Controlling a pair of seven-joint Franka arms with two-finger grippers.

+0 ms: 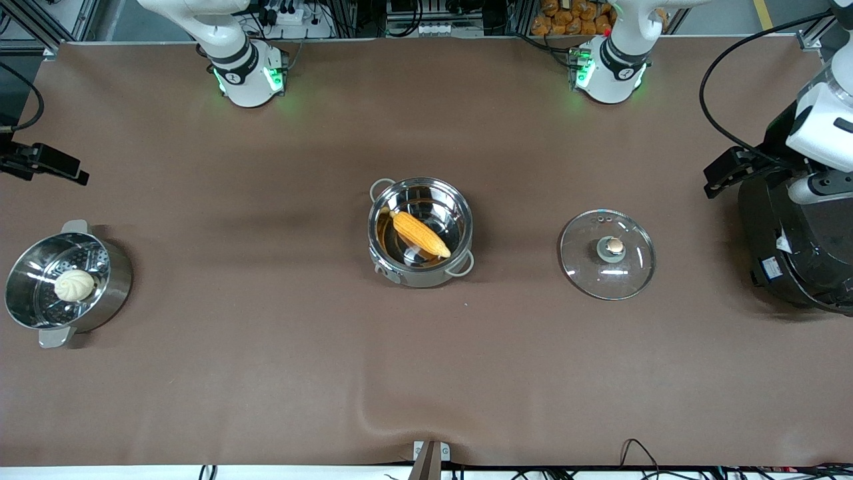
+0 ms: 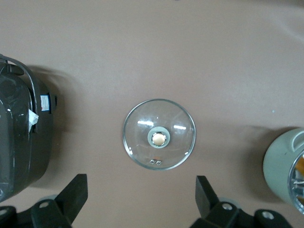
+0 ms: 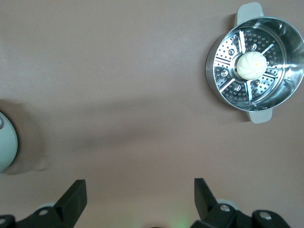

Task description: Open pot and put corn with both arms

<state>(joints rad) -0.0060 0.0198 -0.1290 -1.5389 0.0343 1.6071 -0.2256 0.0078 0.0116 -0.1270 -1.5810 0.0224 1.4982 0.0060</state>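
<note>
The steel pot (image 1: 426, 276) stands open at the middle of the table. The yellow corn (image 1: 420, 233) lies slantwise inside it. The glass lid (image 1: 607, 253) lies flat on the table, knob up, beside the pot toward the left arm's end. The lid also shows in the left wrist view (image 2: 159, 134), with the pot's edge (image 2: 287, 166). My left gripper (image 2: 141, 192) is open and empty, high over the table near the lid. My right gripper (image 3: 140, 194) is open and empty over bare table, with the pot's edge (image 3: 5, 142) at one side. Both grippers show in the front view.
A steel steamer pot (image 1: 118, 280) holding a white bun (image 1: 74, 285) stands at the right arm's end; both show in the right wrist view (image 3: 213, 71), (image 3: 250, 65). A large black cooker (image 1: 793, 247) stands at the left arm's end. My left arm (image 1: 826, 127) hangs over the cooker.
</note>
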